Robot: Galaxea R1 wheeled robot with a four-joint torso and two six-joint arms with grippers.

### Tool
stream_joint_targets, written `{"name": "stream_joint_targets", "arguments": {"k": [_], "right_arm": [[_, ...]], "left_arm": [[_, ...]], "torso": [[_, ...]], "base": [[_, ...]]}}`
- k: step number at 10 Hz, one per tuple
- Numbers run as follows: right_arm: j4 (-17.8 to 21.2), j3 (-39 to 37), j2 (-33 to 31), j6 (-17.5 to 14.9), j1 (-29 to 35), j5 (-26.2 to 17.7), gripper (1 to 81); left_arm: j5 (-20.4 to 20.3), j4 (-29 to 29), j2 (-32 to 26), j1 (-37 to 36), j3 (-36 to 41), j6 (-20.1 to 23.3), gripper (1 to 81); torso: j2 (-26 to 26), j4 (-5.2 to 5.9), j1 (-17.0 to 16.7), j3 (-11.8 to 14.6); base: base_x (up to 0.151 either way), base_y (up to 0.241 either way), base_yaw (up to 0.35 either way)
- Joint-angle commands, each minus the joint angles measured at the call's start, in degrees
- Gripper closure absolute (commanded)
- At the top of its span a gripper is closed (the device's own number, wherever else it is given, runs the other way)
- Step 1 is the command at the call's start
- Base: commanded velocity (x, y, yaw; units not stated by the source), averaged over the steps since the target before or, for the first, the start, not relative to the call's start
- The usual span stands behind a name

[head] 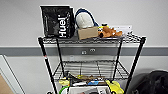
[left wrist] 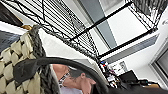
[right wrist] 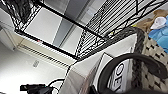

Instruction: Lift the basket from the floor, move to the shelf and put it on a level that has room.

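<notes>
End effectors beside basket (left wrist: 17,57)

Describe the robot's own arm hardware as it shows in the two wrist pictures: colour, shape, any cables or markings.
What seems to be robot hardware is black throughout. The right wrist view has a blocky black part with a thin black cable curving away from it. The left wrist view has a similar boxy dark part with a slim bar beside it. No markings can be read.
</notes>
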Motion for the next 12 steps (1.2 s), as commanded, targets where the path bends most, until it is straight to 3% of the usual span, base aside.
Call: {"name": "stream_joint_targets", "arguments": {"k": [1,7,12], "right_arm": [[0.1,5.3,-1.7,0.4,8.3,3.0,81.1],[1.0,7.4,-3.2,0.4,10.3,3.0,81.1],[1.9,8.1,-3.4,0.4,12.5,2.9,81.1]], "left_arm": [[-0.7,2.2,-1.6,-7.3,4.6,0.3,81.1],[-0.7,2.2,-3.1,-8.0,6.6,0.3,81.1],[-1.0,2.1,-5.3,-11.4,9.2,0.0,81.1]], "torso": [[0.0,0.00,0.0,0.0],[0.0,0.00,0.0,0.0],[0.0,0.00,0.0,0.0]], "base": [[0.112,0.000,0.000],[0.109,-0.024,0.000],[0.000,0.000,0.000]]}}
